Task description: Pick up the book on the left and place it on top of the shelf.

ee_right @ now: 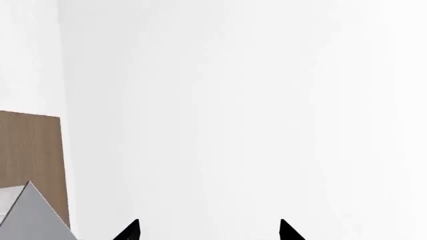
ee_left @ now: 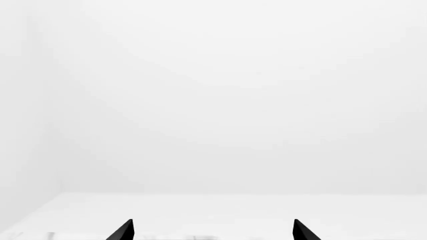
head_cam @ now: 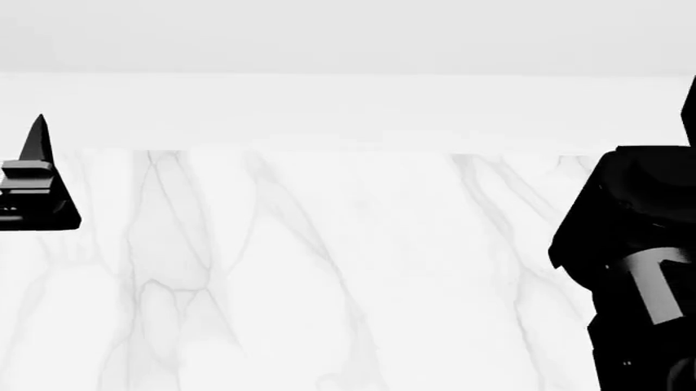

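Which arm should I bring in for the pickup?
Left, probably. The left gripper is open and sits at the marble table's left side, while the right arm is far right. No view shows the book, so find it first.

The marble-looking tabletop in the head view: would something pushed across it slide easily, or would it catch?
Probably slide easily: the tabletop looks flat and smooth, veined but without ridges or cloth. It likely stays rigid itself, reading as a hard stone-like slab. No lip shows at its far edge, so a pushed thing might go over.
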